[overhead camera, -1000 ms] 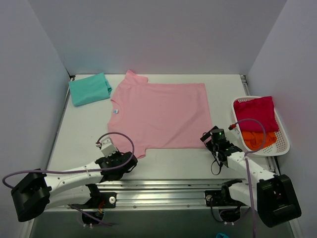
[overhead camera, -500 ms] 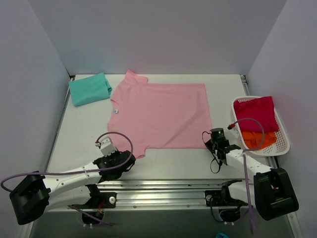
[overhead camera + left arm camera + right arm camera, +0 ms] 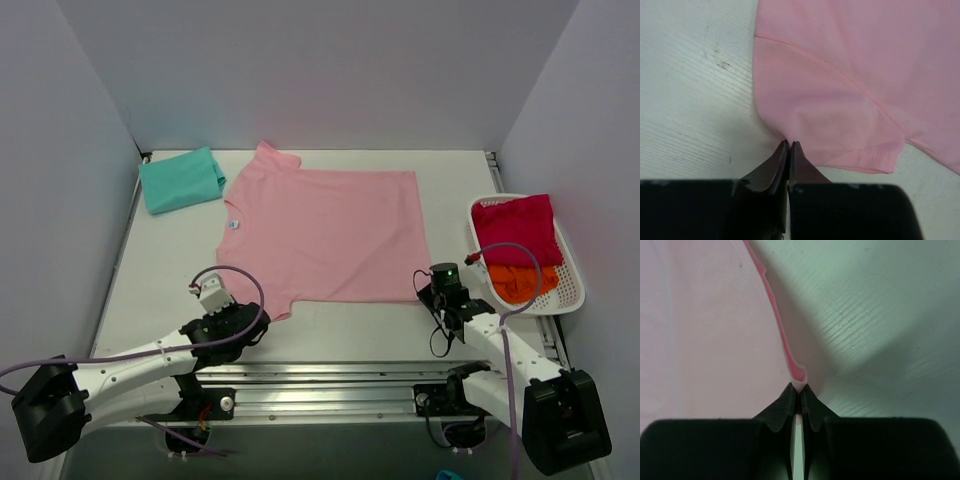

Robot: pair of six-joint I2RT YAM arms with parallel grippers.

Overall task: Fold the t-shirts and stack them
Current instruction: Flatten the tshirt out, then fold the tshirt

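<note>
A light pink t-shirt (image 3: 325, 232) lies spread flat in the middle of the table. My left gripper (image 3: 789, 142) is shut on the edge of its near sleeve (image 3: 830, 130), at the shirt's lower left corner (image 3: 272, 310). My right gripper (image 3: 799, 386) is shut on the hem at the shirt's lower right corner (image 3: 428, 290), the cloth pinched up between the jaws. A folded teal t-shirt (image 3: 181, 179) lies at the back left. Crimson (image 3: 515, 228) and orange (image 3: 522, 282) t-shirts sit crumpled in the basket.
A white mesh basket (image 3: 572, 290) stands at the right edge of the table. White walls close in the back and both sides. A metal rail (image 3: 330, 375) with the arm bases runs along the near edge.
My right gripper has closed on the pink shirt's lower right corner and shifted slightly right and nearer. The left gripper keeps its grip on the sleeve and has barely moved.
</note>
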